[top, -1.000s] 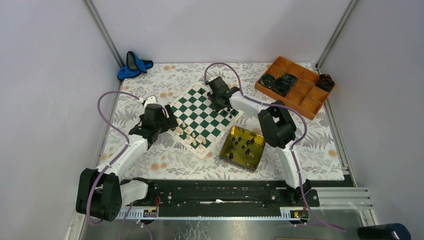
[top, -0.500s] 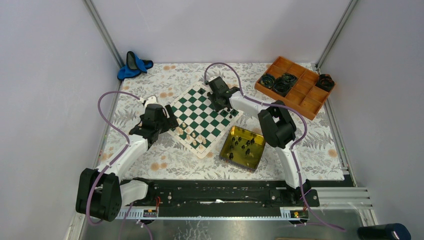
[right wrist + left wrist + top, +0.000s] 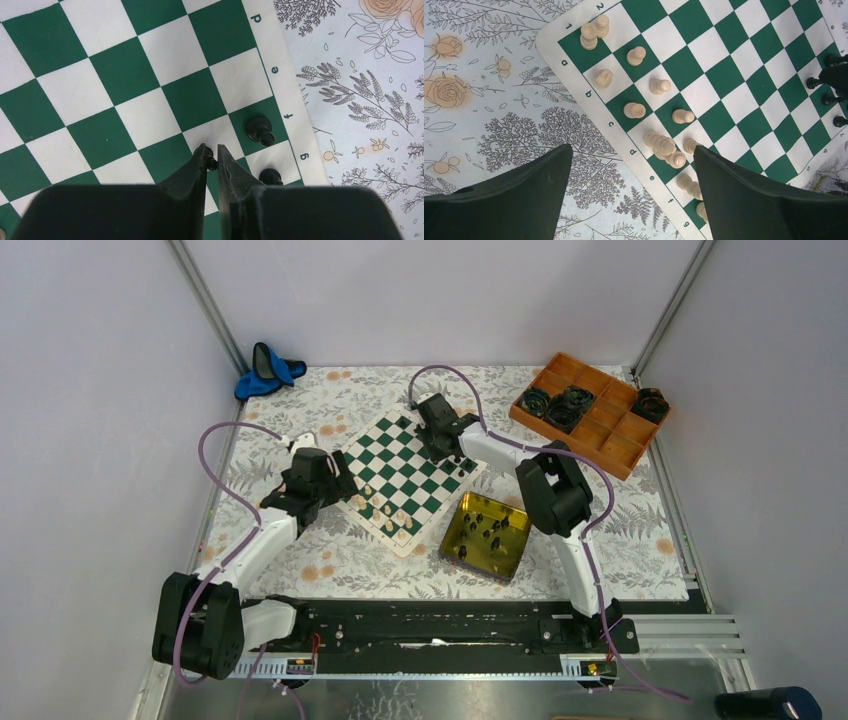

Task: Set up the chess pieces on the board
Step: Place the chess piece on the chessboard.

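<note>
Your right hand (image 3: 212,151) has just pinched down narrow on a tiny black piece (image 3: 213,163) at the board (image 3: 150,65) side facing the worktop's far edge, while your left hand (image 3: 631,149) hangs wide over the white pieces (image 3: 659,86): another placement under way

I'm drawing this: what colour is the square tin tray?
The square tin tray is yellow-gold; top view best.

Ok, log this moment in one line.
left gripper open above white pieces | right gripper pinching black piece over board | more black pieces in tin
</note>
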Tool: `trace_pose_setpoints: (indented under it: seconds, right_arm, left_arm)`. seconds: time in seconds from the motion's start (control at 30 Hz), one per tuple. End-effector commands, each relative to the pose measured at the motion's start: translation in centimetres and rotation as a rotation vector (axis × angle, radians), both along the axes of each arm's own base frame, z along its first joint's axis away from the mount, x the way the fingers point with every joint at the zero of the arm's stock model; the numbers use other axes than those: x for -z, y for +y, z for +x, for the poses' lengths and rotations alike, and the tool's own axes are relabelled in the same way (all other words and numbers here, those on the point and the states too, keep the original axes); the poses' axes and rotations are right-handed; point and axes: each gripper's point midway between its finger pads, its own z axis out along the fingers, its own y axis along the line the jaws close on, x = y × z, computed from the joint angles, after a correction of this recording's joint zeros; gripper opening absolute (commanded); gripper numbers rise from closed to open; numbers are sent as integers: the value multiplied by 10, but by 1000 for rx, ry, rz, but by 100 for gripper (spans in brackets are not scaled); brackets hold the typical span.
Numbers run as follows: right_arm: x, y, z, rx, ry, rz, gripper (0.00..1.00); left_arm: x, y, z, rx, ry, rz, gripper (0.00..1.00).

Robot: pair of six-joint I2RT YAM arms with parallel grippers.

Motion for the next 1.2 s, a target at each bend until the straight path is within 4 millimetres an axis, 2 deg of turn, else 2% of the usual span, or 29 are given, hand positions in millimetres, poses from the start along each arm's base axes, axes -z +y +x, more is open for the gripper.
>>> trace_pose_setpoints:
  seconds: [0.0,0.6,0.73,0.9,1.17]
  right_arm:
    - [-8,0,1,-4,-8,12,15]
    - [-26,3,15,4,-64,17,12]
    - [-28,4,16,4,-65,18,16]
    - [-30,5,17,4,-71,22,26]
    - [-48,6,19,8,-98,38,29]
  left_arm:
    - [-11,-5,12,12,-57,-9,99]
    - [-10,-6,13,14,-51,-7,99]
    - [-9,-6,13,16,-51,-7,99]
    - [-8,-6,13,16,-49,-7,99]
    - [-8,-6,14,14,-47,-8,99]
